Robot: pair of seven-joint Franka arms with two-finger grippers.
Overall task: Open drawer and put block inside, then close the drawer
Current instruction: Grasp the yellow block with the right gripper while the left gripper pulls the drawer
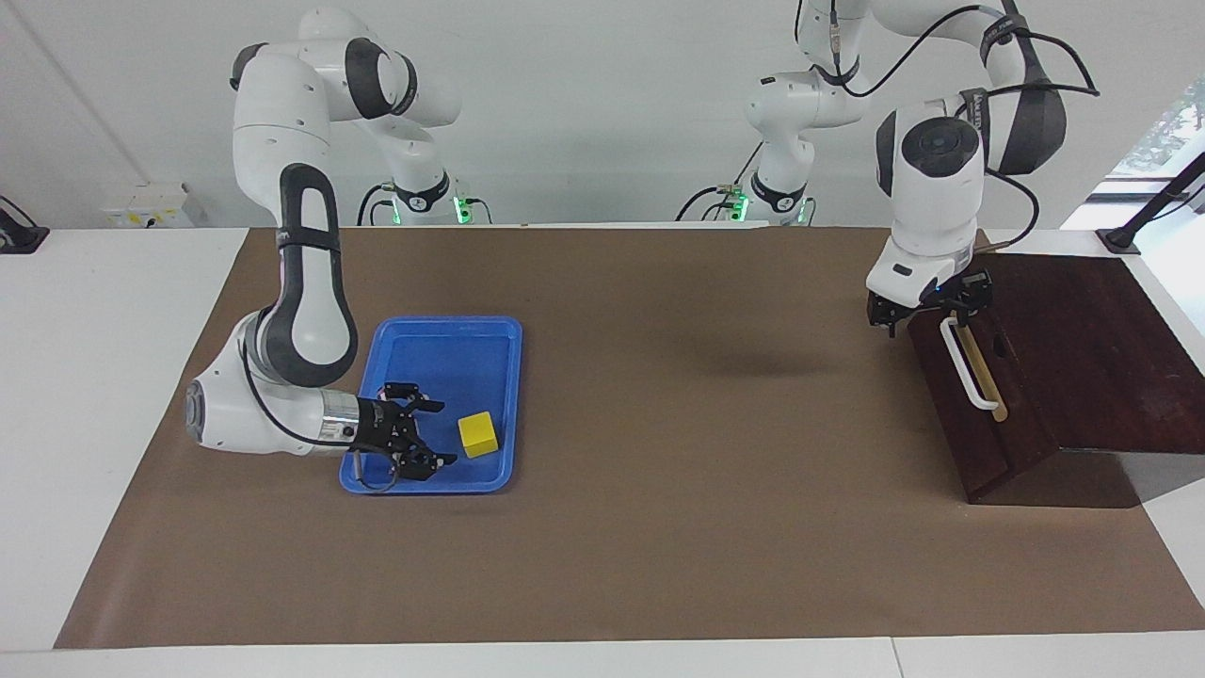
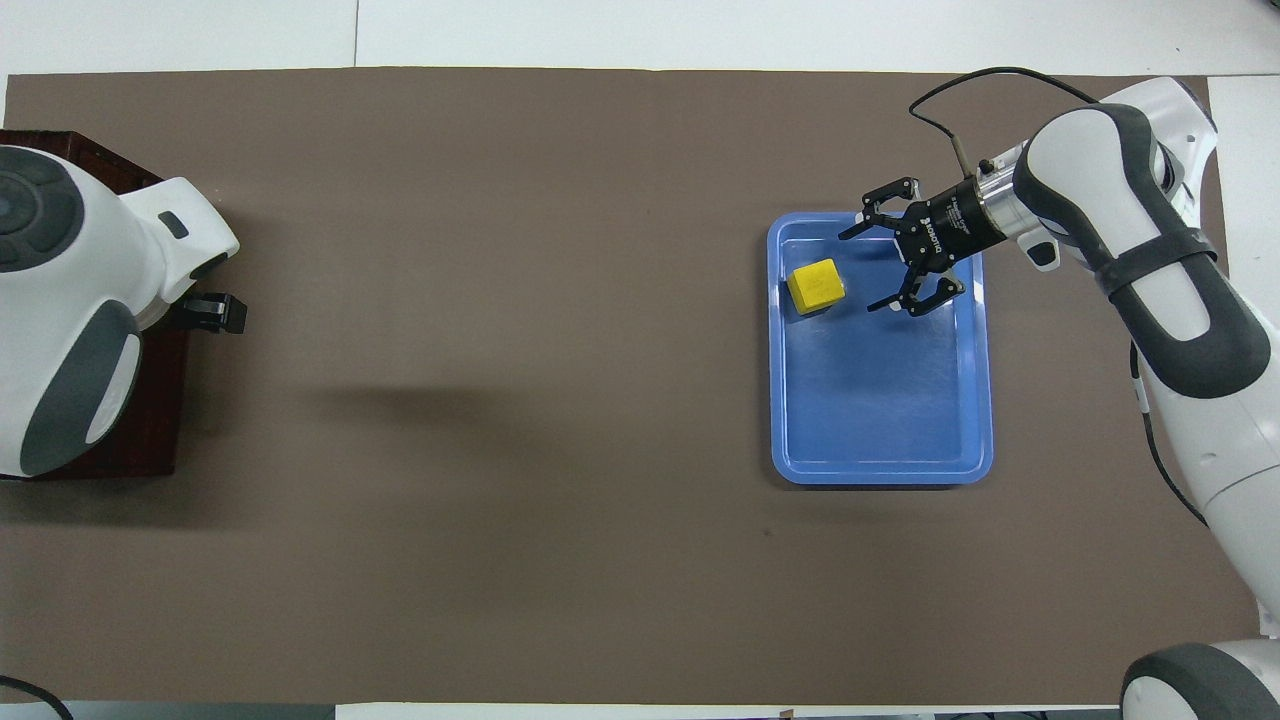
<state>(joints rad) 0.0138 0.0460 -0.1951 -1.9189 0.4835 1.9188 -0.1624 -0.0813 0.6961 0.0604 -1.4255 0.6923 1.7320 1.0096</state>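
Note:
The yellow block [image 1: 478,434] [image 2: 815,285] lies in the blue tray [image 1: 442,344] [image 2: 880,430], in the part farther from the robots. My right gripper [image 1: 438,433] [image 2: 860,268] is low over the tray, tilted about halfway to flat, open, its fingertips pointing at the block with a small gap left. The dark brown drawer [image 1: 979,414] [image 2: 160,430] is shut at the left arm's end of the table. My left gripper [image 1: 927,315] is open in front of the drawer, above the middle of the white handle [image 1: 968,372]. In the overhead view the left arm hides the handle.
A brown mat [image 1: 678,527] covers the table between the tray and the drawer. The dark cabinet top [image 1: 1092,339] stretches away from the drawer front toward the table's edge.

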